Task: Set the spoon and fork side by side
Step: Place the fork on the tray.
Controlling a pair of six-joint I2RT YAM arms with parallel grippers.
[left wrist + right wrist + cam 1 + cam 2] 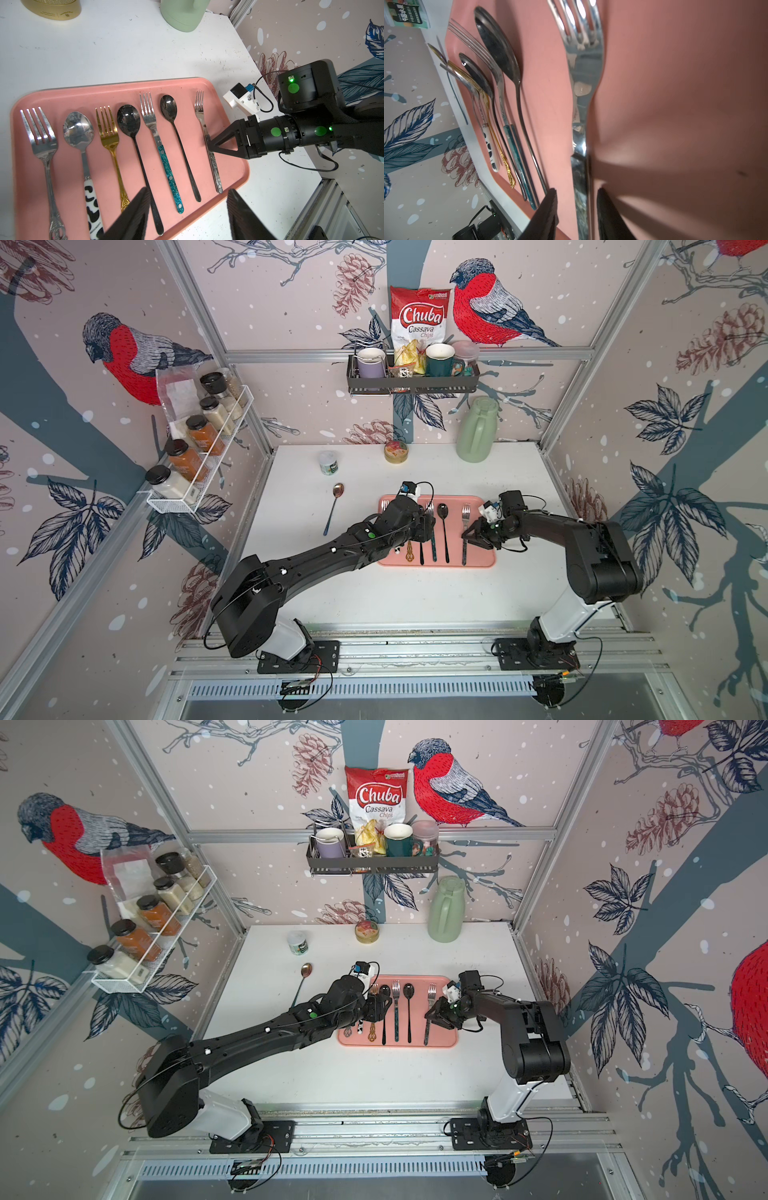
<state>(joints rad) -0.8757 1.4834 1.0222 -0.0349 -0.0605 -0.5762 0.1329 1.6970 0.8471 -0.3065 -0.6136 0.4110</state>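
Observation:
A pink tray (482,561) (62,95) holds a row of several forks and spoons laid parallel. Furthest right lies a silver fork (465,516) (200,112) (583,83) with a dark marbled handle, and beside it a black spoon (443,526) (168,108). My right gripper (466,534) (576,190) is open and straddles that fork's handle low over the tray. My left gripper (188,190) hangs open over the tray's near edge, with nothing between its fingers. Another spoon (334,506) (302,979), copper-bowled with a blue handle, lies on the white table left of the tray.
At the back of the table stand a green jug (478,431), a gold tin (395,452) and a small white tub (328,462). A spice rack (199,448) juts from the left wall. A black shelf (411,383) with mugs hangs on the back wall.

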